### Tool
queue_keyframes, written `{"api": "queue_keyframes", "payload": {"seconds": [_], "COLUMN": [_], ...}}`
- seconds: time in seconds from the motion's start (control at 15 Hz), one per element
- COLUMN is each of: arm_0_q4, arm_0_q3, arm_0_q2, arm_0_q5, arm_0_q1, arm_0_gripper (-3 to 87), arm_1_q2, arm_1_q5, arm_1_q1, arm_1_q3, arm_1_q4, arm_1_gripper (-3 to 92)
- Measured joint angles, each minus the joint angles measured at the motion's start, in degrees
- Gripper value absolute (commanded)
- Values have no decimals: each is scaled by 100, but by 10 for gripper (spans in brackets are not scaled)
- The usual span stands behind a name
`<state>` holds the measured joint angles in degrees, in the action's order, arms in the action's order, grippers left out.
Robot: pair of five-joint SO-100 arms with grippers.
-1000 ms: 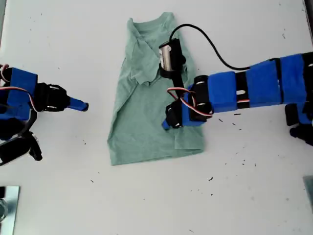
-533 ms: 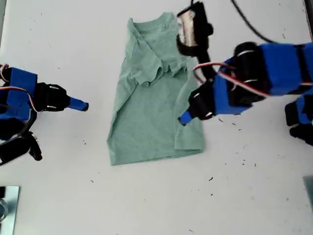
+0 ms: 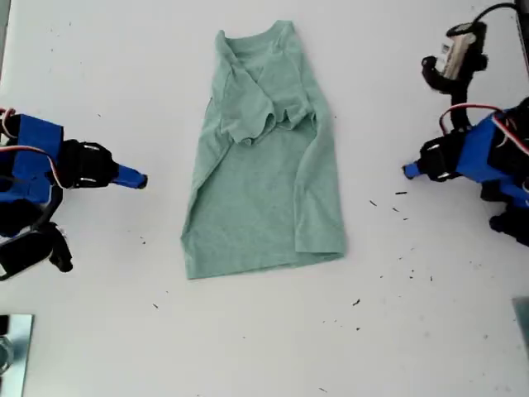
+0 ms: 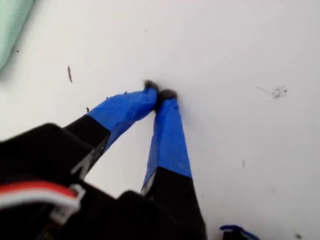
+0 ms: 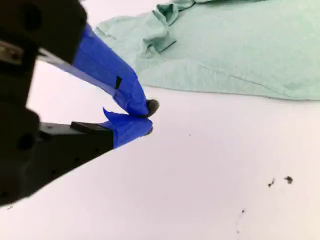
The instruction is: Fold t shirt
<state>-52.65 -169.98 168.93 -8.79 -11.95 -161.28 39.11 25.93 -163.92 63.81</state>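
The pale green t shirt (image 3: 264,190) lies flat on the white table in the middle of the exterior view, collar toward the top. Both its sides are folded inward, with a bunched sleeve lying on the chest. My first gripper (image 3: 409,170) is at the exterior view's right, well off the shirt. It is shut on nothing (image 4: 160,93), and only a corner of the shirt (image 4: 12,20) shows there. My second gripper (image 3: 142,179) rests at the exterior view's left, a short gap from the shirt's edge. It is also shut and empty (image 5: 150,119), facing the t shirt (image 5: 240,50).
Small dark specks (image 3: 401,193) dot the white table (image 3: 248,347) around the first gripper. A shiny metal object (image 3: 12,351) sits at the exterior view's bottom left corner. A black cable (image 3: 496,10) trails from the first arm at the exterior view's top right.
My first gripper has lifted off the shirt's chest and drawn back to the exterior view's right, leaving the sleeve folded on the shirt. The second arm has stayed still.
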Motion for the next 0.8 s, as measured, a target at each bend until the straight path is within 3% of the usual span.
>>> {"api": "queue_keyframes", "payload": {"seconds": [0.27, 0.53, 0.67, 0.8], "arm_0_q4": [-1687, -3050, -3366, -3489], "arm_0_q3": [3085, 7189, 8060, 8253], "arm_0_q2": [-2276, -5563, -6381, -6398], "arm_0_q5": [1011, 1195, 1187, 1169], "arm_0_q1": [888, 1846, 1978, 1969], "arm_0_gripper": [-2, -2, 288, 347], "arm_1_q2": [141, 141, 105, 18], "arm_1_q5": [88, 97, 97, 97], "arm_1_q1": [185, 211, 211, 211], "arm_1_q3": [-35, -44, -79, -123], "arm_1_q4": [-237, -255, -255, -255], "arm_1_gripper": [24, 24, 24, 24]}}
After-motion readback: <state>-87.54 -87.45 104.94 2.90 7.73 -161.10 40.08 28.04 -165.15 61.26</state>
